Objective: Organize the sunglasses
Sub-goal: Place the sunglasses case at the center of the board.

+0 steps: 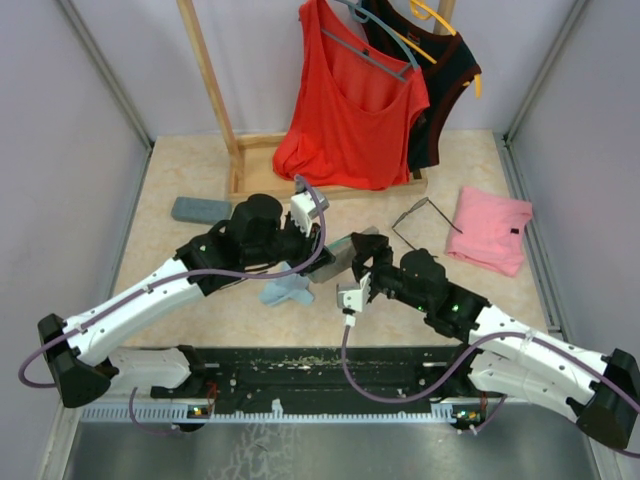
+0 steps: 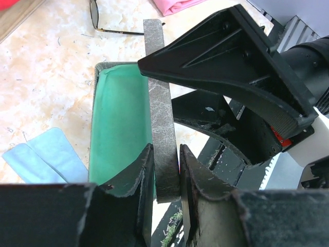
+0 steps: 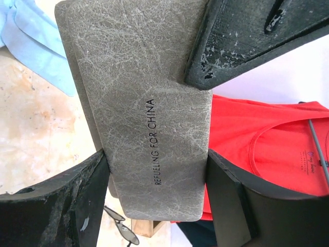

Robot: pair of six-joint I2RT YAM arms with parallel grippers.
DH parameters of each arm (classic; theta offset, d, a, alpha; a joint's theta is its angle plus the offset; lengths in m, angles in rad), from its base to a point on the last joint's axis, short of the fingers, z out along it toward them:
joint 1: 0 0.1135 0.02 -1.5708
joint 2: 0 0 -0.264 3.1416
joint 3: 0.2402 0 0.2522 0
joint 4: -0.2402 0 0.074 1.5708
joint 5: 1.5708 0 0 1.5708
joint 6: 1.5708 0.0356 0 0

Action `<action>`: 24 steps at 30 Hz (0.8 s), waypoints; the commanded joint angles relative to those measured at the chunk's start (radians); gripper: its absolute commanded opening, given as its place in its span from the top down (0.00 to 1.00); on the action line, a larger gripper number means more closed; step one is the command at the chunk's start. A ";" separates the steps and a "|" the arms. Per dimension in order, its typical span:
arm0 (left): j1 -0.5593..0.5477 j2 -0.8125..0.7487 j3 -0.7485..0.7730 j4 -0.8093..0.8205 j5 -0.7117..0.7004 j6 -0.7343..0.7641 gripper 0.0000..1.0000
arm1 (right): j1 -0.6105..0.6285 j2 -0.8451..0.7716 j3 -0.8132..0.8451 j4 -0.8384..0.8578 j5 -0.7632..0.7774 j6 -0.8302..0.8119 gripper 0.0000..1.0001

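One pair of sunglasses (image 1: 422,217) lies open on the table behind the right arm, untouched; it also shows as the sunglasses (image 2: 97,15) and the sunglasses (image 3: 121,228). A grey glasses case (image 1: 345,250) hangs in the air between the two arms, open, with a green lining (image 2: 118,118). My left gripper (image 2: 164,154) is shut on the edge of its grey lid (image 2: 159,92). My right gripper (image 3: 157,164) is opening across the width of the case body (image 3: 139,92), a finger at each side. From above, the left gripper (image 1: 318,240) and right gripper (image 1: 362,262) face each other.
A light blue cloth (image 1: 288,290) lies just below the held case. A second grey case (image 1: 200,210) rests at the left. A folded pink cloth (image 1: 490,230) lies at the right. A wooden rack (image 1: 250,170) with a red top (image 1: 350,110) on a hanger stands at the back.
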 commanded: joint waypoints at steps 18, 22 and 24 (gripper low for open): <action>-0.009 0.049 -0.051 0.136 -0.093 0.030 0.95 | 0.008 -0.266 0.066 -0.045 -0.163 0.268 0.12; -0.009 0.077 -0.110 0.246 -0.132 0.008 0.96 | 0.008 -0.335 0.056 0.008 -0.112 0.477 0.15; -0.009 0.088 -0.151 0.317 -0.156 -0.008 0.96 | 0.008 -0.351 0.062 0.033 -0.041 0.642 0.16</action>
